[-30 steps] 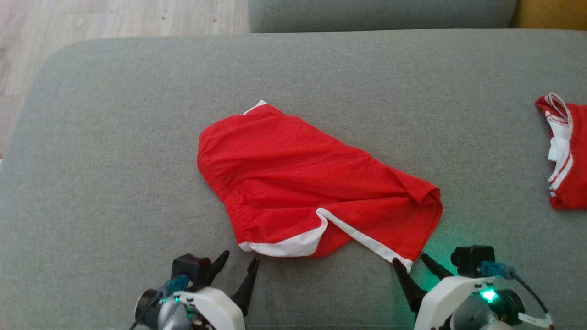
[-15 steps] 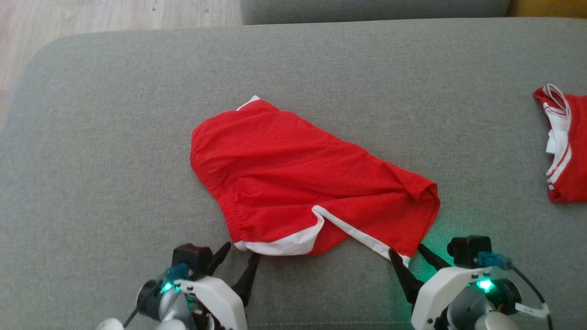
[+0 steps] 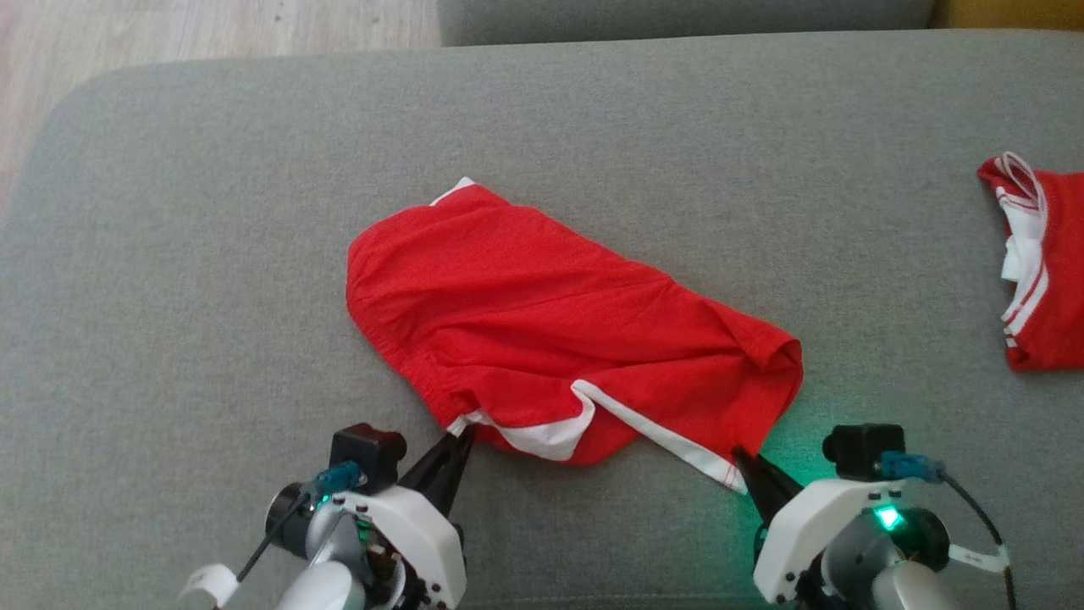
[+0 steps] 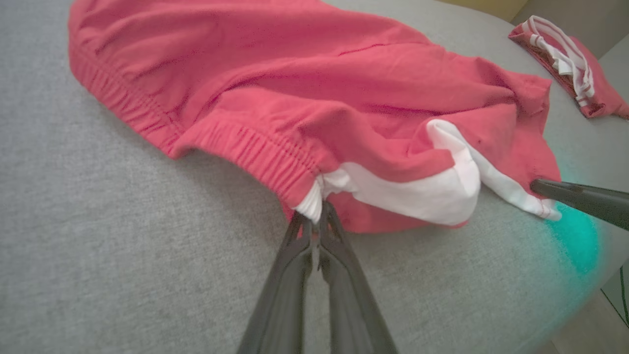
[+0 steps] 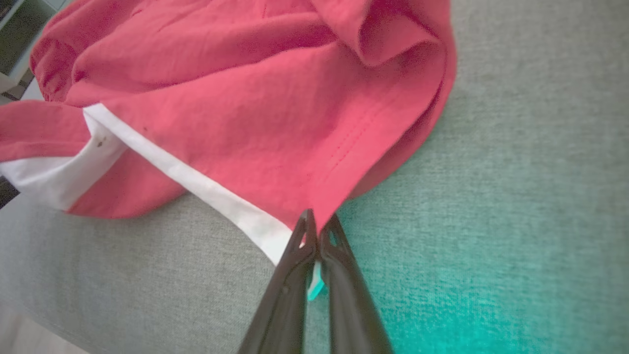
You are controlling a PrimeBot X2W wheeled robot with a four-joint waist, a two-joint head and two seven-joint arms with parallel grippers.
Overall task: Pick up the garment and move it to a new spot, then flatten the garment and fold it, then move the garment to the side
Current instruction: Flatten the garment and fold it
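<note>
The garment [image 3: 559,330] is a pair of red shorts with white trim, lying rumpled in the middle of the grey cushion [image 3: 212,254]. My left gripper [image 3: 461,432] is shut on the garment's near left corner, where the elastic waistband meets the white trim [image 4: 314,204]. My right gripper [image 3: 738,456] is shut on the near right corner at the hem's white stripe [image 5: 275,236]. In the left wrist view the garment [image 4: 304,88] spreads away from my left gripper [image 4: 319,209], and the other arm's dark fingers [image 4: 580,196] come in from the right. The right wrist view has my right gripper [image 5: 317,221] pinching the hem of the garment [image 5: 236,98].
A second red garment with white stripes [image 3: 1037,263] lies at the cushion's right edge. Another grey cushion [image 3: 677,17] sits behind, and wooden floor [image 3: 169,34] lies beyond the far left corner. Open grey cushion surrounds the shorts.
Both grippers moved forward to the garment's near corners and closed on them, from open a second ago. The near edge bunched slightly. The camera has shifted a little.
</note>
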